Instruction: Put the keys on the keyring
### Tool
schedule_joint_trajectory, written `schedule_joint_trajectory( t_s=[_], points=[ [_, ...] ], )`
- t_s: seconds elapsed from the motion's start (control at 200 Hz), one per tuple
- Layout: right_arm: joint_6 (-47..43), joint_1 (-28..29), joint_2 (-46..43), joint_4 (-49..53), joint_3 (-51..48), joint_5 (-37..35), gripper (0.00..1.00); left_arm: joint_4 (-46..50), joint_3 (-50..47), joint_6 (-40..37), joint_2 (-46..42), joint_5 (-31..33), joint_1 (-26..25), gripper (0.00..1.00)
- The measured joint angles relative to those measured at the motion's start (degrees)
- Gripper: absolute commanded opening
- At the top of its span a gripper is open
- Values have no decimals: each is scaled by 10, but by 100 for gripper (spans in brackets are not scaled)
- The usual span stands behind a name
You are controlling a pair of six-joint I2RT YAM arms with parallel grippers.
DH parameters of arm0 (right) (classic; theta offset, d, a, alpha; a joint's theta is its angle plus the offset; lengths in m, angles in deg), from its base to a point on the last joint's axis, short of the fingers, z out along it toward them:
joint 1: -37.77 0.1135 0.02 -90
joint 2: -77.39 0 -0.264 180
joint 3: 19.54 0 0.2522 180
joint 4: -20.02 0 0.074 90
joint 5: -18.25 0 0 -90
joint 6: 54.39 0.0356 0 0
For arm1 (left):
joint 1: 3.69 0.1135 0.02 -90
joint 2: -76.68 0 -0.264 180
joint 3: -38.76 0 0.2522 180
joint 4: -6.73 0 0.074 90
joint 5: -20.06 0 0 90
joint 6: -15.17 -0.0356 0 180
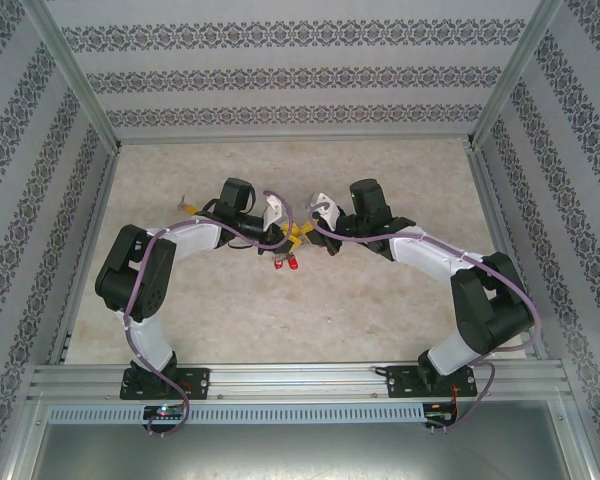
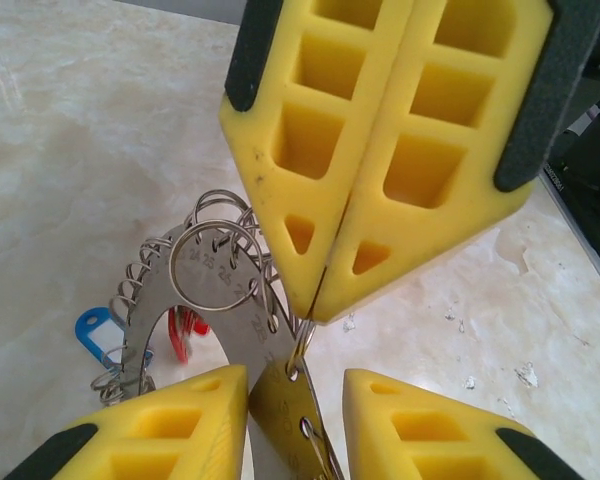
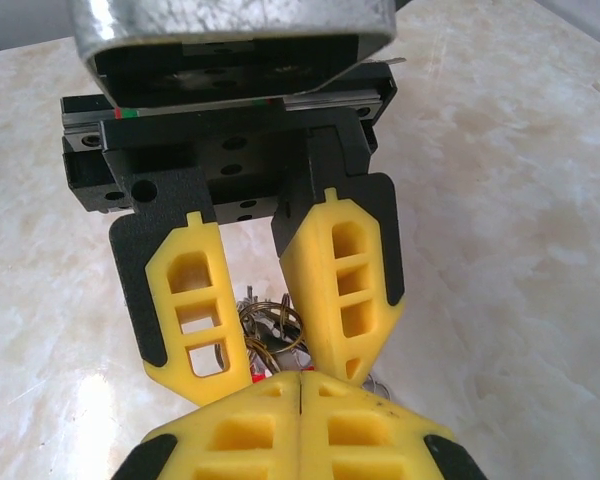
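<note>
Nearest on the left wrist: left pincer (image 2: 295,378), partly open, astride the flat band of the keyring (image 2: 220,275); one pad touching metal, the other just clear, so no firm clamp yet. Beyond, right pincer (image 2: 318,312) pointing in from the far side, pads pressed shut, tips at a small split ring (image 2: 302,345) on the band's edge; whether pinching it, cannot tell. Blue tag (image 2: 95,335) and red tags (image 2: 185,335) dangling at left over the table (image 2: 80,130). Nearest on the right wrist: right pincer's own pads tight together; past them, left pincer's fingers (image 3: 195,310) standing apart, a tangle of wire rings (image 3: 275,335) between. From above: arm bases (image 1: 160,380) nearest, both pincers meeting mid-table, keyring between them, red tags on the near side; a small yellowish bit close beside the left forearm. Judged by looks: keyring stiff, thin, slick steel, light, floppy at its fringe, prone to swing and twist; best taken flat across the broad band, clear of holes and loops. Loose key tiny, hard, slippery; best pinched by the head, shaft left free for threading.
</note>
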Motion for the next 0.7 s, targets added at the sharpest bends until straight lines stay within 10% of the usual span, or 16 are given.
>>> schedule_joint_trajectory(
  t_s=[0.515, 0.699],
  points=[
    [-6, 0, 0, -8, -1, -2, 0, -31, 1, 39, 0, -10, 0, 29],
    [-10, 0, 0, -13, -4, -4, 0, -43, 5, 52, 0, -16, 0, 12]
  ],
)
